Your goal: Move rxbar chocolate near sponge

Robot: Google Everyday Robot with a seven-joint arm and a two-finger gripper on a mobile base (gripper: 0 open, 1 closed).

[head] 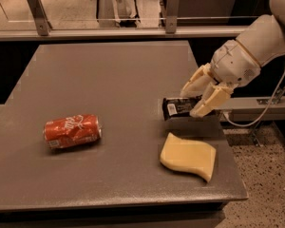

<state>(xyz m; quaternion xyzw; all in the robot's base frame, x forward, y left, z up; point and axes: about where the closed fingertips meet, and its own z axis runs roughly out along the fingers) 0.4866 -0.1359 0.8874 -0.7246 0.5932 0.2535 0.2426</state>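
- Holding everything up is the big grey tabletop [109, 80].
- The white robot arm [256, 46] reaches in from the right side.
- The red crushed soda can [72, 130] lies on its side far to the left, well apart from the rest.
- The pale yellow sponge [187, 156] lies flat near the front right corner.
- The end effector [190, 102] hangs just behind the sponge, its two fingers opening to let go of the rxbar chocolate [175, 108].
- The rxbar chocolate seems lifted a little off the tabletop, with its long side running left to right. The sponge is just in front of it, so I think letting it go should finish the job.
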